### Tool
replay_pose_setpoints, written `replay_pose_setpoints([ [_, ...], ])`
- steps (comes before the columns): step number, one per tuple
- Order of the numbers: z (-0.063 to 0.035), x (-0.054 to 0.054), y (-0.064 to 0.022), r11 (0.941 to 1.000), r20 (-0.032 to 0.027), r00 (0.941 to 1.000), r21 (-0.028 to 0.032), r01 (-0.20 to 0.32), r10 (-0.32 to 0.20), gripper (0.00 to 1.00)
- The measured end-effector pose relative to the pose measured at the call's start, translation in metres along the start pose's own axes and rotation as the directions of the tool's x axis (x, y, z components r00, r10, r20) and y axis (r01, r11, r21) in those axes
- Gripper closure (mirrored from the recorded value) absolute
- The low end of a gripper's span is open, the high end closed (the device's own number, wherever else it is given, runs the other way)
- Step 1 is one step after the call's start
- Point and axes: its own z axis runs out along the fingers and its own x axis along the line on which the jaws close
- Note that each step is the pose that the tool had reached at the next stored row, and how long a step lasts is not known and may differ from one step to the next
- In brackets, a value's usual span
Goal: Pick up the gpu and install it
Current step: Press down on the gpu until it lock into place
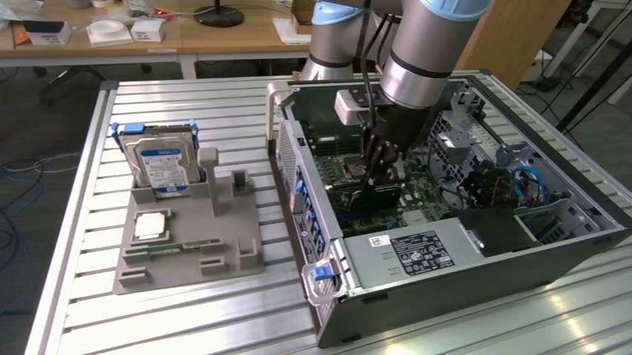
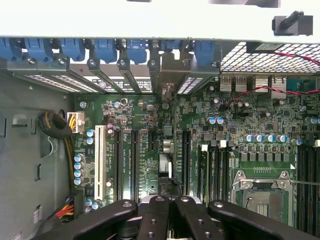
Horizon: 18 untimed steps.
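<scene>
The gpu [image 1: 377,198] stands on edge inside the open computer case [image 1: 553,244], over the motherboard's expansion slots. In the wrist view the gpu [image 2: 165,167] appears edge-on as a thin strip, running from the rear bracket openings toward me. My gripper [image 1: 380,174] hangs straight down over its top edge, with the black fingers [image 2: 155,215] brought together, so the gripper [image 2: 172,205] is shut. The fingers hide whether the card's edge is pinched between them.
Left of the case, a grey holder [image 1: 188,259] on the slatted metal table [image 1: 89,310] carries a silver hard drive [image 1: 163,166], a processor chip [image 1: 150,225] and a green memory stick [image 1: 183,246]. The power supply [image 1: 415,255] and cables [image 1: 513,185] crowd the case's near side.
</scene>
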Motion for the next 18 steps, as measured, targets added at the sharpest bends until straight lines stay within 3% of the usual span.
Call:
replay_pose_setpoints([
  [18, 0.0070, 0.0001, 0.0008, 1.0000, -0.0011, 1.0000, 0.0000, 0.000, 0.000, 0.89],
])
